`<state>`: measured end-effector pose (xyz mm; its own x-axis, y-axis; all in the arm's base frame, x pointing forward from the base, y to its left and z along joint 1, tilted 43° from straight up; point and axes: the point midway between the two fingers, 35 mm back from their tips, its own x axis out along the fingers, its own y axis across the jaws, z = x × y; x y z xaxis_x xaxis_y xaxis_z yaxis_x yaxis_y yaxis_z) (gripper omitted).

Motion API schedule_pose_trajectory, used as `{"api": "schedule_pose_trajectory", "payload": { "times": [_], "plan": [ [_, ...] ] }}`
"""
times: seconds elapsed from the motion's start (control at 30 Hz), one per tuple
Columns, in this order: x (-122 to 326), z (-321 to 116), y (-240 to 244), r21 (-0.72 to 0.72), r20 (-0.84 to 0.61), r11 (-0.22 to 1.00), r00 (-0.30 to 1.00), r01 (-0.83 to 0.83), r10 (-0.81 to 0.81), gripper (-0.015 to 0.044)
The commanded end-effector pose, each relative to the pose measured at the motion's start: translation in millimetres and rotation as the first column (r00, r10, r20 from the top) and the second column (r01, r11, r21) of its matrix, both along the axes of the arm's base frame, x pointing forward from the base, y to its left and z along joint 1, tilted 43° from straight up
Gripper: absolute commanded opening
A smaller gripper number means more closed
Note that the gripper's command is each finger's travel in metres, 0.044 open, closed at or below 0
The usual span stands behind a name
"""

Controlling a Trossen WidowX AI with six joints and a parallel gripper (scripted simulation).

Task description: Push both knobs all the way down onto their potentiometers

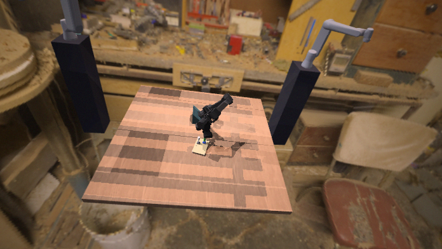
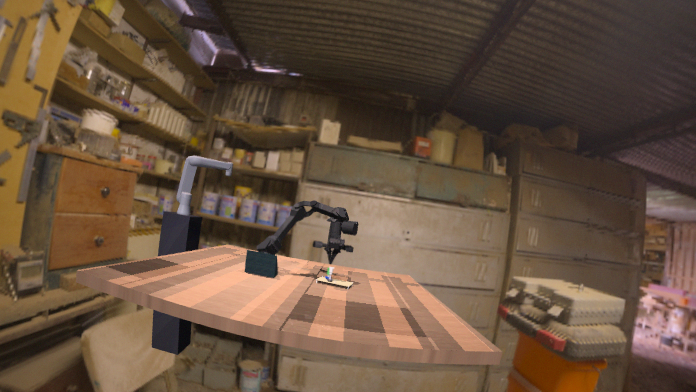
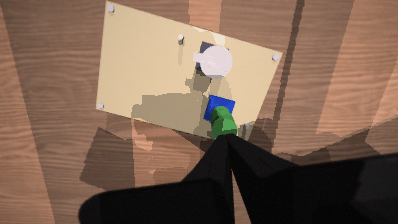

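Nearest the wrist camera, the gripper [image 1: 207, 136] [image 2: 331, 262] [image 3: 226, 141] points down with its fingers pressed together on nothing, presumably to make one narrow pushing tip. Just ahead, the green knob [image 1: 204, 139] [image 2: 328, 271] [image 3: 223, 121] stands over its blue potentiometer [image 1: 204, 142] [image 2: 328, 278] [image 3: 220, 104]; the fingertips overlap its edge in the wrist view (contact I cannot tell). Farther over, the white knob [image 1: 199, 138] [image 3: 216, 61] sits above a dark potentiometer [image 3: 205, 48], probably waiting its turn. Both are on the circuit board [image 1: 200, 149] [image 2: 334, 283] [image 3: 150, 65], whose short legs lift it off the table [image 1: 187, 181] [image 2: 280, 305] [image 3: 45, 65], so pushing should stay straight and gentle.
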<state>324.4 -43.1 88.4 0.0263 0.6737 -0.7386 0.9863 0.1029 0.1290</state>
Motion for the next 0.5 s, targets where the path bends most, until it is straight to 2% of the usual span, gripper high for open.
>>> {"api": "schedule_pose_trajectory", "payload": {
  "times": [0.0,0.47],
  "plan": [
    [-0.7,-4.2,5.4,0.007,-0.004,1.000,1.000,0.002,-0.002,0.0000],
    [-0.7,-9.3,10.4,0.008,-0.004,1.000,1.000,0.002,-0.002,0.0000]
  ]
}}
